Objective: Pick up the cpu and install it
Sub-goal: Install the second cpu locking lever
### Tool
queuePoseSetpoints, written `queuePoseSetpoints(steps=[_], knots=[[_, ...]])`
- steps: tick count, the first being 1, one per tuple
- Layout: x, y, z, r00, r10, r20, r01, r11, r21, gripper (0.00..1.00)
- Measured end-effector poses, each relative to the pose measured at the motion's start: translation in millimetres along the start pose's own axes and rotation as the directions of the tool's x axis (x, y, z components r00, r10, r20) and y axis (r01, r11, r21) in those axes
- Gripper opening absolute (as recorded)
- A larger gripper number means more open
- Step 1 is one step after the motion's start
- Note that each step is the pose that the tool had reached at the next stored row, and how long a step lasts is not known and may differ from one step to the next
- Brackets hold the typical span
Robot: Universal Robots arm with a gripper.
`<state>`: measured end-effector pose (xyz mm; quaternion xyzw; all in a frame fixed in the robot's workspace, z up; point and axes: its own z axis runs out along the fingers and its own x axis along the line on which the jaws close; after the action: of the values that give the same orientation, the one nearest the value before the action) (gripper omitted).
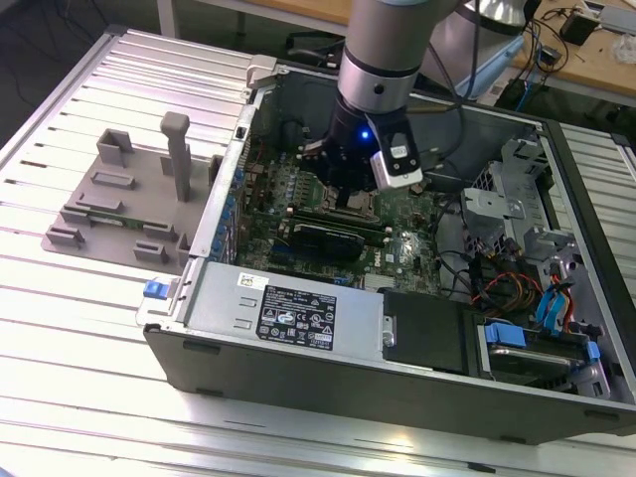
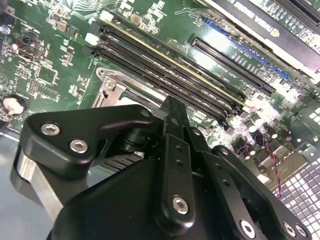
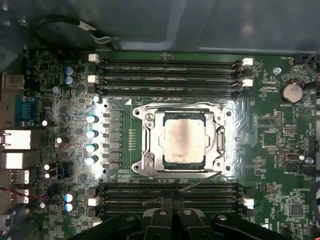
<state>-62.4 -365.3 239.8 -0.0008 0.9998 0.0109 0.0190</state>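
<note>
Gripper (image 3: 172, 220) hangs above the motherboard (image 3: 280, 165), fingers closed on nothing; the cpu (image 3: 184, 143) sits apart in its socket (image 3: 147, 145).

The cpu (image 3: 183, 137) sits in the socket (image 3: 148, 141) on the board (image 3: 280, 150) inside the case (image 1: 298, 343). In the exterior view, a tray (image 1: 129, 199) lies at the case's nine o'clock, and the gripper (image 1: 348, 184) hangs over the board.

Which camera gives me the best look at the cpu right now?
The first wrist view: the cpu lies in full sight, square-on, inside the socket frame. In the exterior view and the second wrist view, the gripper covers that spot.
</note>
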Motion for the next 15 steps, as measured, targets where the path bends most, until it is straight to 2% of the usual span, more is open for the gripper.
queuePoseSetpoints(steps=[15], knots=[[4.5,-0.5,7.1,1.0000,0.000,0.0000,0.000,1.0000,-0.0015,0.11]])
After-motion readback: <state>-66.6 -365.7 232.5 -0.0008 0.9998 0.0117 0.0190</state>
